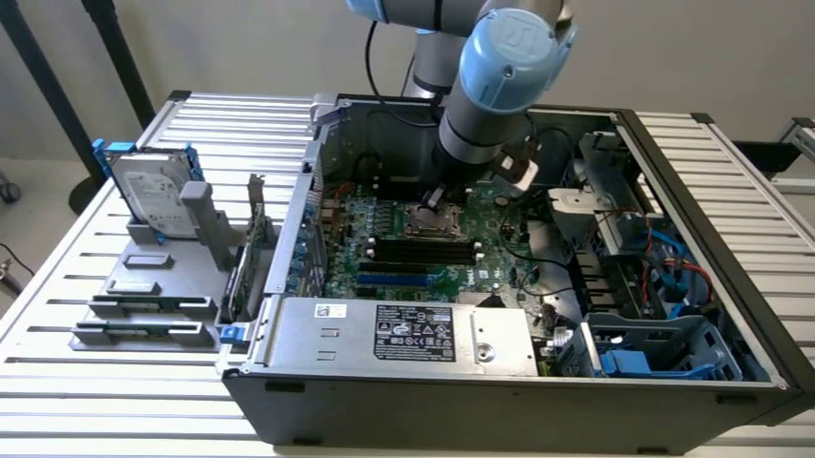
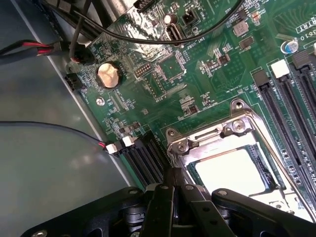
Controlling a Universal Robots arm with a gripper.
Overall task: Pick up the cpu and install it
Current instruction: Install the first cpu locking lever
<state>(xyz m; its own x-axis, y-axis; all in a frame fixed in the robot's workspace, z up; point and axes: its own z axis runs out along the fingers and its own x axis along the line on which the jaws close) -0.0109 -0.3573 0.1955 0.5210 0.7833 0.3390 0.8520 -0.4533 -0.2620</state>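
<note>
Claw (image 2: pixel 170 190) closed, fingers together, gripping nothing; it hovers just above the socket frame (image 2: pixel 232 131) on the green board (image 2: pixel 163 74); the cpu (image 2: pixel 232 170) lies flat inside that frame.

A pale, plain wall (image 1: pixel 229 48) is seen behind the scene in the exterior view. The work surface is a desk (image 1: pixel 76 277) made of white slatted metal profiles, with dark gaps between the slats. Two dark slanted poles (image 1: pixel 52 76) are set against the wall at the exterior view's left. A strip of light floor (image 1: pixel 32 176) is visible there. Lighting is even and soft; no hard shadows are cast.
</note>
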